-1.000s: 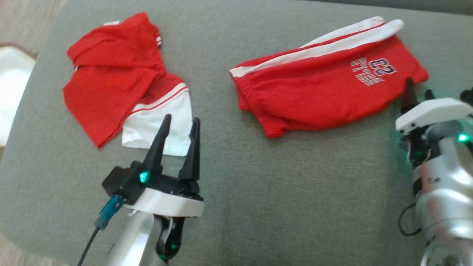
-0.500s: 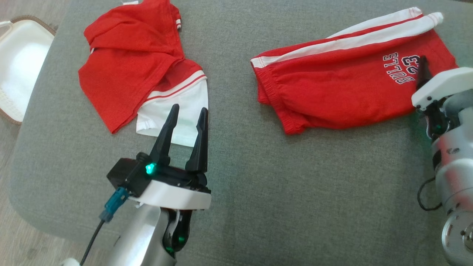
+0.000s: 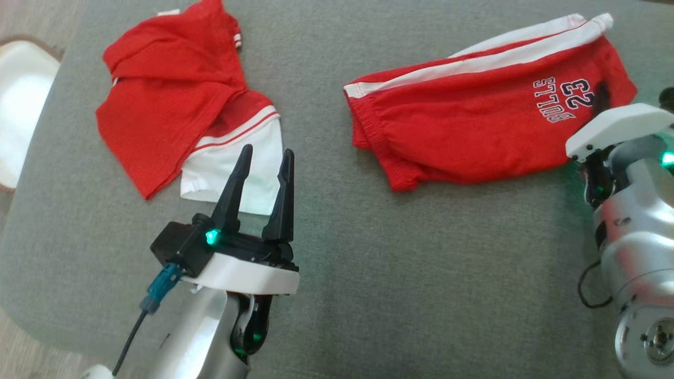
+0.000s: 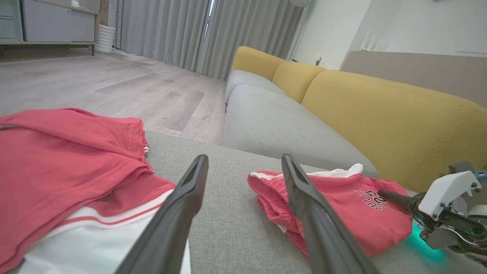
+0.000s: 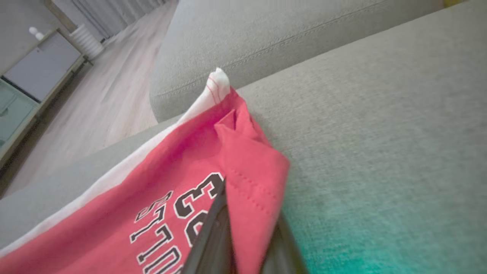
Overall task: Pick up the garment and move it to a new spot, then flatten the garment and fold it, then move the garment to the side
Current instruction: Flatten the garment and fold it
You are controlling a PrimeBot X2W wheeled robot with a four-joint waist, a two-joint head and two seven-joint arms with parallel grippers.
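The garment, a pair of red shorts (image 3: 474,121) with white side stripes and a "BULLS 23" print, lies on the grey cushion at the right. My right gripper (image 3: 600,97) is shut on its right hem beside the print. In the right wrist view the red fabric (image 5: 171,171) is pinched between the two fingers of that gripper (image 5: 249,215). My left gripper (image 3: 267,152) stands open at the lower left, its tips over the white hem of a red-and-white shirt (image 3: 168,105) and holding nothing. The left wrist view shows the open left gripper (image 4: 244,158), the shorts (image 4: 342,205) and the shirt (image 4: 57,160).
Both garments rest on a wide grey cushion (image 3: 400,273) with bare fabric across its near half. A white object (image 3: 21,105) sits on the floor past the cushion's left edge. A sofa with a yellow back (image 4: 380,114) and a grey seat (image 4: 266,125) stands beyond.
My right gripper has moved onto the corner of the shorts and closed on the hem. The head camera has shifted; the left gripper stays open in place.
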